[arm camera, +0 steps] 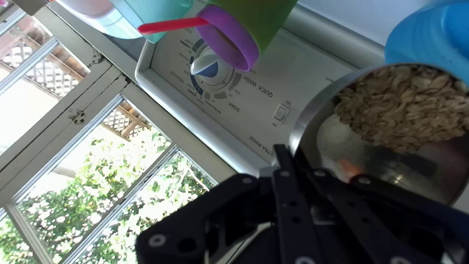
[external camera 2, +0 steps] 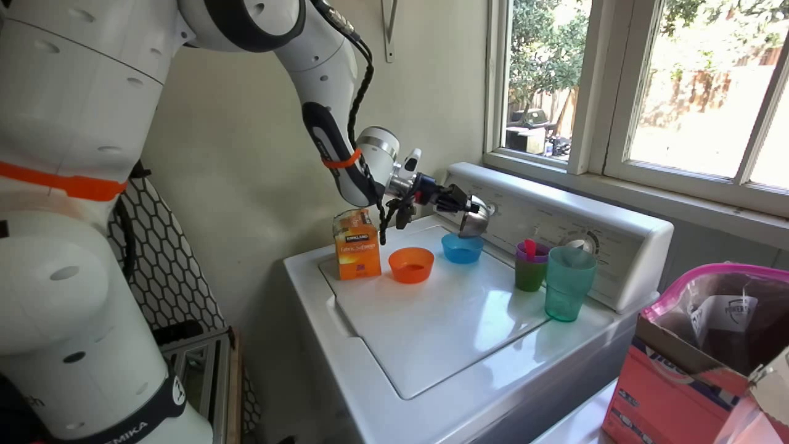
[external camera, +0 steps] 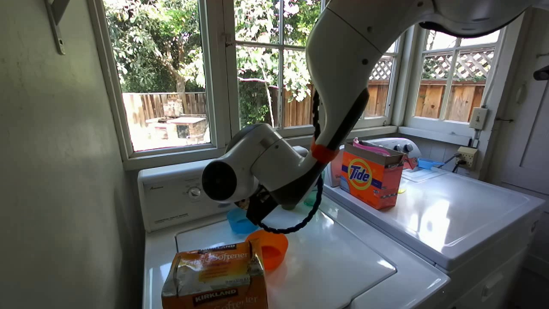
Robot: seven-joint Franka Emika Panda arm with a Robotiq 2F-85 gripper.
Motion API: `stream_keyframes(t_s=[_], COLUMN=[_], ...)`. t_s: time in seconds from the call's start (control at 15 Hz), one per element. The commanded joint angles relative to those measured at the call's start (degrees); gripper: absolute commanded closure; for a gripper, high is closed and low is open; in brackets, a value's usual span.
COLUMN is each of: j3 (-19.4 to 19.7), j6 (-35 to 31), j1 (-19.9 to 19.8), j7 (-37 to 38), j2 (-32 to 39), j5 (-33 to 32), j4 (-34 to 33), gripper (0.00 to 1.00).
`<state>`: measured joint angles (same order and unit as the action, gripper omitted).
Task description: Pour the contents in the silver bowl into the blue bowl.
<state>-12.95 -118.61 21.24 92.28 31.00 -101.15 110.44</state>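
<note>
One Tide box (external camera: 369, 178), Kirkland box (external camera 2: 359, 250), silver bowl (external camera 2: 474, 224) (in fingers (arm camera: 284, 163))

Bowls: I am counting three, one silver bowl (external camera 2: 474, 223), one blue bowl (external camera 2: 462, 251) and one orange bowl (external camera 2: 411, 265). One further blue item (external camera: 429, 163) is showing; I am not resolving its kind. Flakes: I am registering one heap (arm camera: 406, 106). Cups: I am counting one teal cup (external camera 2: 570, 287) and one green cup (arm camera: 267, 18), not resolving whether a purple top (arm camera: 236, 27) is adding a third. Red stick (arm camera: 170, 25): I am counting one. Boxes: I am counting at least two, one Kirkland box (external camera: 218, 269) and one Tide box (external camera: 369, 182). I am viewing two machines (external camera: 463, 206), one arm (external camera 2: 327, 74) and one gripper (arm camera: 292, 157).
</note>
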Motion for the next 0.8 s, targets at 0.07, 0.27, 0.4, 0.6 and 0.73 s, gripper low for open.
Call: stream_keyframes(t_s=[0.07,0.27,0.4,0.6,0.73], j3=[-0.79,-1.41,-1.89,-2.39,-2.41], j6=[6.73,11.85,14.18,16.36,17.33], j1=[1.80,3.29,3.71,3.88,3.82], j7=[-0.15,-1.13,-1.85,-3.03,-3.46], j2=[2.51,3.39,4.10,5.31,6.26], j5=[-3.97,-6.20,-6.94,-7.36,-7.83], j4=[-1.47,-1.32,-1.44,-1.86,-2.29], gripper=[0.99,0.99,0.99,0.99,0.99])
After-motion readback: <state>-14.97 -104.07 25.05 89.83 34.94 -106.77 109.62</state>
